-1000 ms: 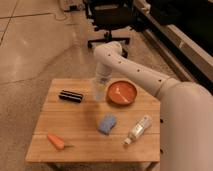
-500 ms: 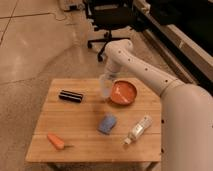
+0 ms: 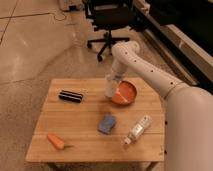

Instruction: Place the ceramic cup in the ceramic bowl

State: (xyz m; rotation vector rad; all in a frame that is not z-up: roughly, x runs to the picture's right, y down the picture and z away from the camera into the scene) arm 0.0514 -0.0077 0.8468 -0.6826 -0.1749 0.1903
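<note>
At the far right of the wooden worktop (image 3: 50,140), the gripper (image 3: 113,80) is hanging just over the left rim of the ceramic bowl (image 3: 126,93), clamped on the ceramic cup (image 3: 110,88), which is sitting upright against that rim and partly overlapping it. Nearer the front, a blue sponge (image 3: 107,123) is lying beside a clear plastic bottle (image 3: 138,128); a black case (image 3: 70,96) and an orange carrot (image 3: 56,141) are lying to the left.
</note>
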